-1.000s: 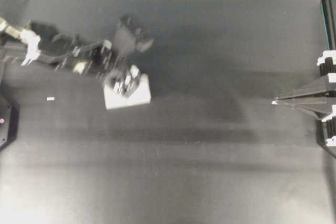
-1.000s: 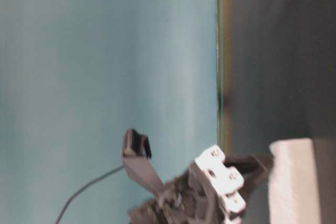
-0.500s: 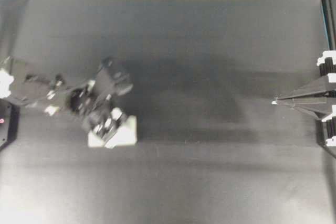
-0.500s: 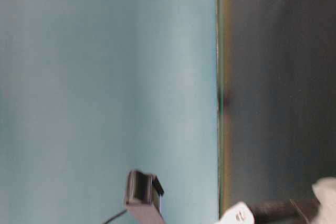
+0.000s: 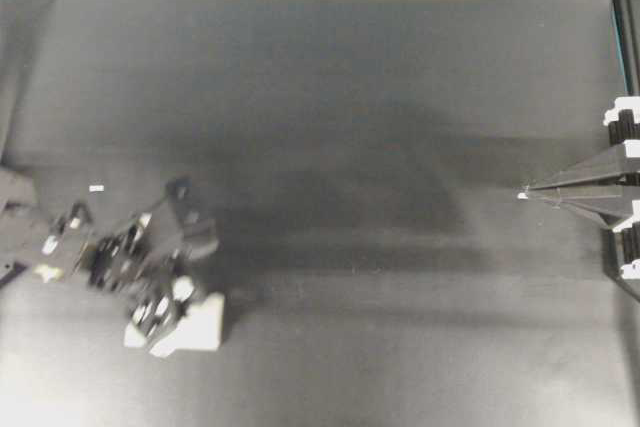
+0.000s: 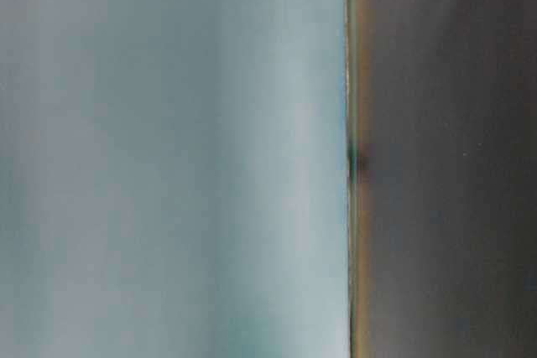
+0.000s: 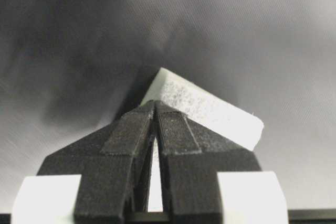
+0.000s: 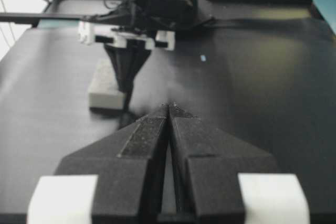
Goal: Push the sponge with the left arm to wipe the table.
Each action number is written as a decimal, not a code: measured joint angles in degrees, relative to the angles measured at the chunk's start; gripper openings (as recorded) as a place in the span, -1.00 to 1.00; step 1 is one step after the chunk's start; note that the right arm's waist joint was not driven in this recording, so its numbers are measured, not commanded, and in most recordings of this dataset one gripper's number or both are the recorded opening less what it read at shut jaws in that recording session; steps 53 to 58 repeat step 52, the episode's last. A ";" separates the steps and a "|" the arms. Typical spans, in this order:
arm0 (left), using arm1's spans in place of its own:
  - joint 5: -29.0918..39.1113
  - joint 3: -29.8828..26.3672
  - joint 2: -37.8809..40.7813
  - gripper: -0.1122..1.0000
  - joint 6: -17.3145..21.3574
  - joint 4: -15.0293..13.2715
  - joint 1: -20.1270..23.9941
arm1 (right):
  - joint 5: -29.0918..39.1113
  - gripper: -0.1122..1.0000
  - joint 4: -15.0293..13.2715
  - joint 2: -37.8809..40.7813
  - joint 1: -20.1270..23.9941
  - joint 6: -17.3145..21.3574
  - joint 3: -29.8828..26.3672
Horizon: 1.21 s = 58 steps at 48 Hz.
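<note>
Here, the scene in labelled lines.
Sponge (image 5: 190, 325): white, brick-shaped, porous and rough on top; it lay flat at the near left of the counter (image 5: 380, 147).
Left tool (image 7: 155, 106): black ridged fingers were closed tip to tip, gripping nothing, tips resting against the sponge.
Right tool (image 8: 169, 109): also closed and empty, well apart from the sponge.
Counter: matte black, faintly streaked, with a teal strip along its far edge.
Handling: it probably was light and soft, sliding easily; pressing on its top near the middle seemed best.

My left arm (image 5: 110, 252) reaches low across the desk's left side, its claw (image 5: 160, 322) closed. My right claw (image 5: 522, 194) is closed too, pointing level.
</note>
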 measured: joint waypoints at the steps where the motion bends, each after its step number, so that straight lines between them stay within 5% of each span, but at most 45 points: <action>1: 0.00 0.00 0.00 -0.80 -0.09 0.00 -0.70 | 0.09 -0.81 0.09 0.09 0.00 0.00 0.00; 21: 0.44 1.23 -1.32 -0.80 -0.35 0.00 -11.51 | 0.00 -0.81 0.00 0.00 0.00 0.09 0.00; 58: 1.05 1.76 -12.39 -0.80 1.85 -0.09 -7.03 | 0.09 -0.81 0.09 -0.26 0.00 0.09 1.41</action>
